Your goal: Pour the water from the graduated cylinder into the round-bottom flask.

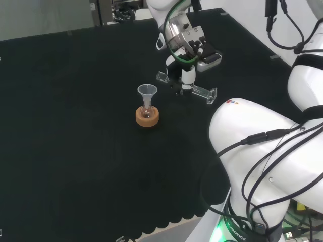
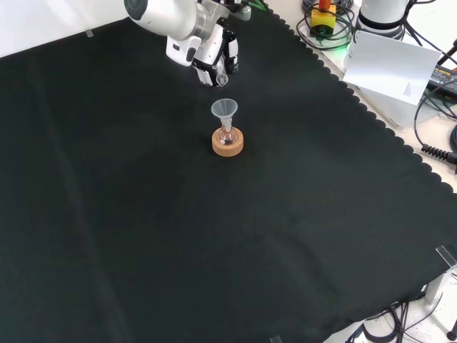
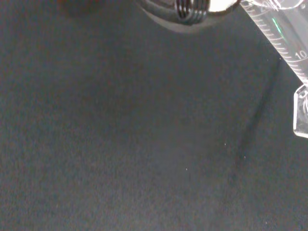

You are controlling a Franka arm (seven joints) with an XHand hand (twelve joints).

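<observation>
A small round-bottom flask (image 1: 147, 112) stands on a cork ring (image 1: 148, 118) with a clear funnel (image 1: 147, 91) in its neck; the front view has the flask (image 2: 227, 133), ring (image 2: 228, 145) and funnel (image 2: 224, 108) mid-cloth. The hand (image 1: 185, 50) hovers just right of the funnel in the head view, shut on a clear graduated cylinder (image 1: 198, 91) that lies almost level above the cloth. The cylinder's foot points right, away from the funnel. In the front view the hand (image 2: 212, 58) sits just above the funnel. The wrist view catches the cylinder (image 3: 281, 41) and its scale marks. Whether it holds water I cannot tell.
Black cloth (image 1: 75, 151) covers the bench around the flask. The arm's white links (image 1: 262, 151) stand at the right of the head view. Beyond the cloth's scalloped edge in the front view lie cables (image 2: 325, 28) and a white box (image 2: 393, 68).
</observation>
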